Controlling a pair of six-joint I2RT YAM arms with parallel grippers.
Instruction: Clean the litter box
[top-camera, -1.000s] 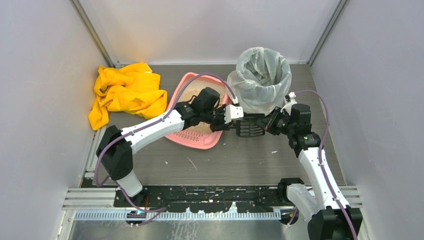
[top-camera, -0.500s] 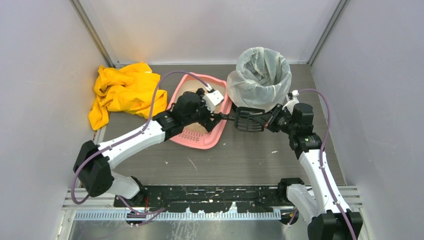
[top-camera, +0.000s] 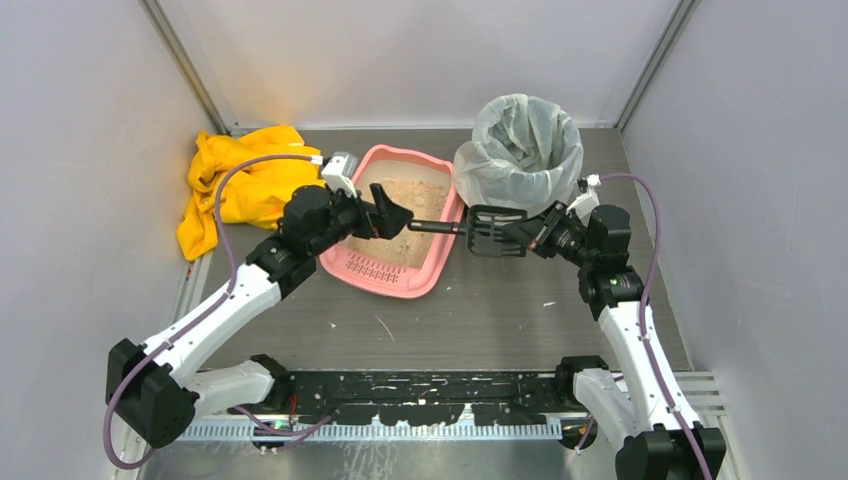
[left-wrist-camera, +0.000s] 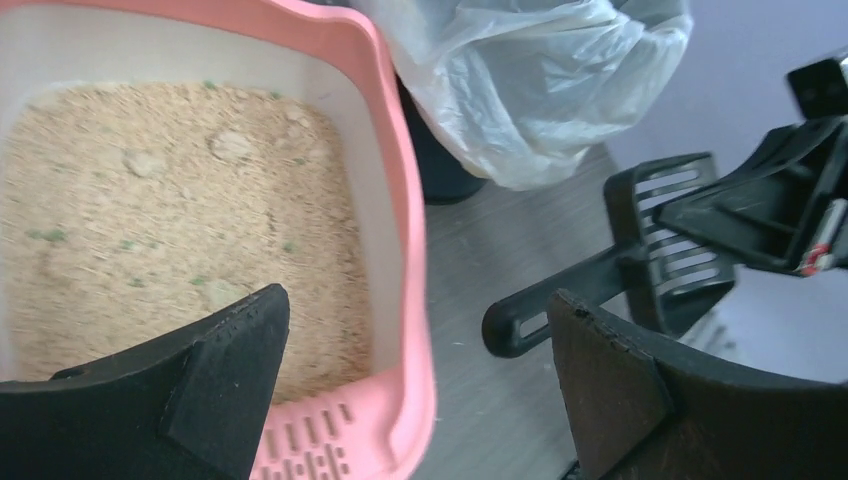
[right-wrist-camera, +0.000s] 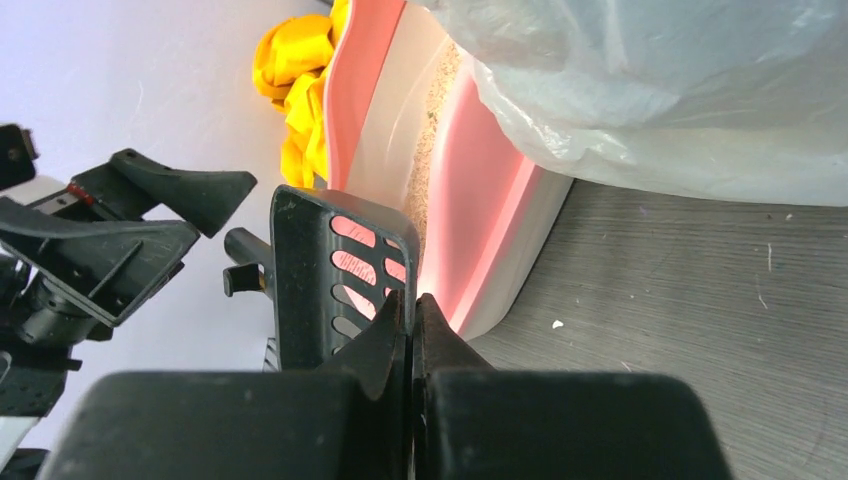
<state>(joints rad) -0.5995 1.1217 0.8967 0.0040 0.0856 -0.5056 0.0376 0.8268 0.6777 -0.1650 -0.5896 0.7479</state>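
The litter box (top-camera: 400, 288) sat on the grey table (top-camera: 500, 320), toward the back and a bit left of the middle. It was a pink tray with a slotted lip (top-camera: 372, 267) at its near end. Beige litter (left-wrist-camera: 170, 220) lay inside it, with a few lumps and some tiny green bits.

A round bin (top-camera: 520, 150) with a clear bag in it stood just beside the box's far right corner. In the right wrist view the bag (right-wrist-camera: 680, 90) hung out past the box's rim. A crumpled yellow cloth (top-camera: 250, 185) lay in the far left corner, near the box.

The left gripper (top-camera: 385, 218) hung over the left part of the box and pointed to the right. Its two fingers (left-wrist-camera: 230, 370) stood wide apart with nothing between them.

The right gripper (right-wrist-camera: 412, 310) had its jaws squeezed together on the edge of a black scoop (top-camera: 493, 228), at the end with the slots. The scoop was up in the air, in front of the bin and just right of the box. Its thin handle (top-camera: 430, 227) stuck out to the left and pointed at the left gripper. The end of the handle was close to the left fingers but not touching them
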